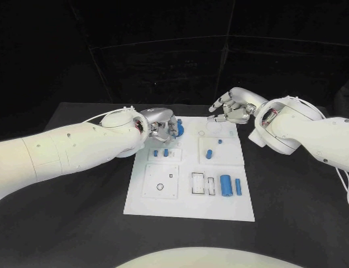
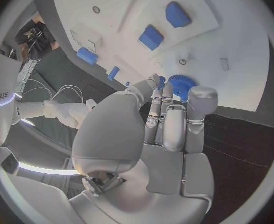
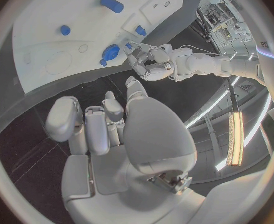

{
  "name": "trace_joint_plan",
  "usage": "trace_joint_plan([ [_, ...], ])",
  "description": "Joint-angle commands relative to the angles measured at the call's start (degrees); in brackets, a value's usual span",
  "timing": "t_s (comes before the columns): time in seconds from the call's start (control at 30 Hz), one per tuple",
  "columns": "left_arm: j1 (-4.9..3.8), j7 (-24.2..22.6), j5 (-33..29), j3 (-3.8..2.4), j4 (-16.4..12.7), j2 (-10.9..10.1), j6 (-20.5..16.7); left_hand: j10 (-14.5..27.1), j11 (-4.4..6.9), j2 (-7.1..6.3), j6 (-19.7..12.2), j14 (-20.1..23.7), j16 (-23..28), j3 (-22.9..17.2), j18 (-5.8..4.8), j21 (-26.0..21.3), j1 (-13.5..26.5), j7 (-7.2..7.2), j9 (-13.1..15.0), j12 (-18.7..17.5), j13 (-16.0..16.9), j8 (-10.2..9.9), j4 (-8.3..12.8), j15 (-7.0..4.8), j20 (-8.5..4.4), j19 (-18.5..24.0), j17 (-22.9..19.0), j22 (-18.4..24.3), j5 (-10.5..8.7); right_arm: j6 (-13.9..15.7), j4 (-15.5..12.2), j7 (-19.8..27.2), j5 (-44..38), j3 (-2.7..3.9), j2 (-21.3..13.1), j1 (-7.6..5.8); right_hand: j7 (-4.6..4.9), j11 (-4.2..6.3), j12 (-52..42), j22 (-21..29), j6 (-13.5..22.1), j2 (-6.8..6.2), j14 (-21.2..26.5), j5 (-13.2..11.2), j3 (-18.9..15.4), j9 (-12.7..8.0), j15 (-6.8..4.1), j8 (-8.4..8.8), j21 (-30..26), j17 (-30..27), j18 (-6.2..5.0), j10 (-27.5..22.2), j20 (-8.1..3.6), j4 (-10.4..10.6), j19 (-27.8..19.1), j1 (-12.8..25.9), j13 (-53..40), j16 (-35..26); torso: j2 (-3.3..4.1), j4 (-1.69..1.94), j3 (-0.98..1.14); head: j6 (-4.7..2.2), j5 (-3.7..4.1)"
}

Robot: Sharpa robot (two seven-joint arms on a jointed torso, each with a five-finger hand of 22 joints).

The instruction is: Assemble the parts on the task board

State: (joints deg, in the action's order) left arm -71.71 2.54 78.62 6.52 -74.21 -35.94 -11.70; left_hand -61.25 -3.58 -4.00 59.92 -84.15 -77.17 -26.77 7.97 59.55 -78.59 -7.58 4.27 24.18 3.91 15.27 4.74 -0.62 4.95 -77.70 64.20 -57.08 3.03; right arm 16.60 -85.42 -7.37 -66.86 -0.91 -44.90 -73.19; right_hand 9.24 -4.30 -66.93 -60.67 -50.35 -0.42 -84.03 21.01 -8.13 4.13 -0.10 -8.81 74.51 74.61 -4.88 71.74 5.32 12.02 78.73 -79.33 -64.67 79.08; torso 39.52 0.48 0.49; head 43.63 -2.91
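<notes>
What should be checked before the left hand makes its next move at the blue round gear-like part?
1. Left hand at the far left corner of the white task board: ok.
2. Its fingertips touch the blue round toothed part: ok.
3. Firm grip on that part: cannot tell.
4. Right hand off the board's parts, holding nothing: ok.
5. Two blue cylinders lying at the near right stay clear of both hands: ok.

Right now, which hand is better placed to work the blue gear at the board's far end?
Left. The left hand has its fingertips at the blue gear; the right hand hovers off the board's far edge, holding nothing.
</notes>
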Motion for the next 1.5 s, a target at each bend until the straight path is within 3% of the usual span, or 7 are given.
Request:
trace_joint_plan([
  [0.03,-0.15,-0.85,-1.3,-0.29,-0.93,-1.05,-1.02,-0.42,-0.11,-0.06,0.2,-0.28,-0.08,-0.41,-0.77,0.23,0.49,-0.06,-0.05,-0.17,-0.07,-0.33,0.02,-0.32,-0.04,-0.07,-0.11,-0.11,-0.13,0.42,0.0,0.18,0.07,0.03,-0.05,-0.11,-0.03,0.21,-0.09,0.09,0.45,0.06,-2.59,0.26,0.14,-0.07,-0.49,-0.31,-0.3,-0.06,-0.63,-0.25,0.01,-0.05,-0.24,-0.29,-0.06,-0.26,0.05,-0.03,0.02,-0.06,-0.16],
  [0.57,-0.22,0.1,-2.23,-0.53,-1.3,-4.08,2.88,-0.5,-0.24,-0.77,0.09,-0.11,0.18,-0.43,-0.8,0.34,1.33,-0.1,-0.13,-1.09,-0.11,-1.01,-0.04,-0.2,0.06,0.1,-0.86,-0.4,-0.13,0.34,0.04,0.09,0.07,0.03,-0.18,-0.11,-0.03,0.21,-0.09,0.09,0.45,0.06,-2.59,0.26,0.14,-0.07,-0.49,-0.31,-0.3,-0.06,-0.63,-0.25,0.01,-0.05,-0.24,-0.29,-0.06,-0.26,0.09,-0.16,0.01,0.0,-0.37],
  [1.5,0.09,1.04,-2.26,-0.46,0.96,-2.68,6.88,-0.69,-0.26,-1.08,0.2,0.06,0.4,-0.32,-0.75,0.13,1.84,-0.07,-0.12,-1.51,-0.07,-1.3,-0.19,-0.14,0.13,0.35,-1.4,-0.29,-0.19,0.27,0.35,0.26,0.07,0.03,0.26,-0.1,-0.04,0.22,-0.07,0.07,0.38,0.19,-2.6,0.42,0.12,-0.05,-0.5,-0.4,-0.29,0.0,-0.63,-0.28,0.0,0.01,-0.22,-0.35,0.01,-0.24,0.08,-0.16,0.05,0.51,-0.14],
])
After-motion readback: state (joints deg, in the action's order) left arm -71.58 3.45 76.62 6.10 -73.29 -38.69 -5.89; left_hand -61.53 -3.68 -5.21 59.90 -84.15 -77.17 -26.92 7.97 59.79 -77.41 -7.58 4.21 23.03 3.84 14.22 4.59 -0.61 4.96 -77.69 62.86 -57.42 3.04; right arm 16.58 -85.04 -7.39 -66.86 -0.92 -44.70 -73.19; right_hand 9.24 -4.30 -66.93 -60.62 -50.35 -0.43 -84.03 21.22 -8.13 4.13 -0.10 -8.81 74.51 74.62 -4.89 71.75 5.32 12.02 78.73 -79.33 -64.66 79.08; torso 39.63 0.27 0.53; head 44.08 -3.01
